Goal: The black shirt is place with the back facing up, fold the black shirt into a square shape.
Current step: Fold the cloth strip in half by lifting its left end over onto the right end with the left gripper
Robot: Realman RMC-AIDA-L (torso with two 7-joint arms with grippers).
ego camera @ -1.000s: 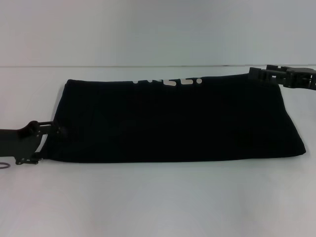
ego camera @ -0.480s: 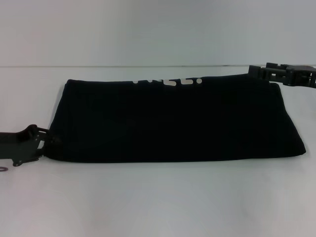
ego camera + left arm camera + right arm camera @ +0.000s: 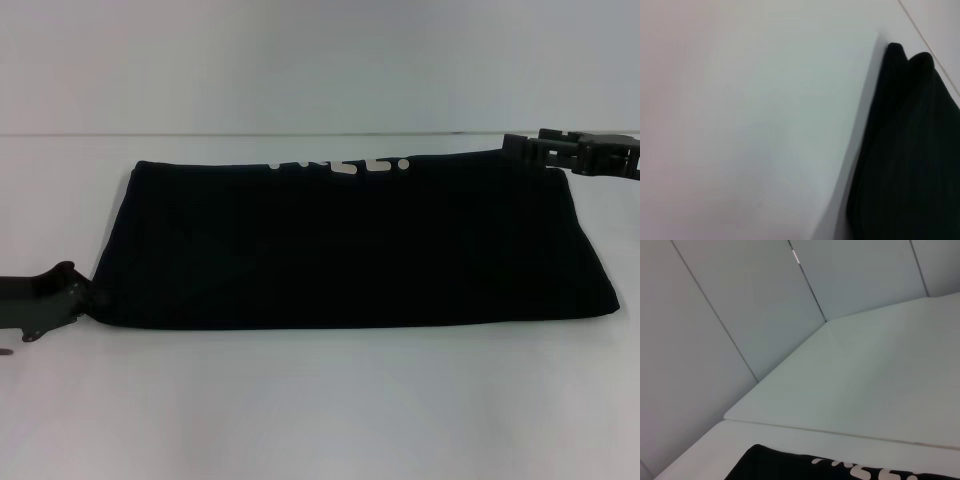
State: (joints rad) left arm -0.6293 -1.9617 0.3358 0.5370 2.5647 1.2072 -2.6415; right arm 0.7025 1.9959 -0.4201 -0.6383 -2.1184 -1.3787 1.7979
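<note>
White table (image 3: pixel 320 400): black shirt (image 3: pixel 340 245) between grippers.

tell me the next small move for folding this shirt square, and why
Probably lift the left gripper with the near-left corner of the large black fabric shirt and carry it toward the right. The shirt lies as a wide rectangle, and the right gripper sits at the far-right corner.
</note>
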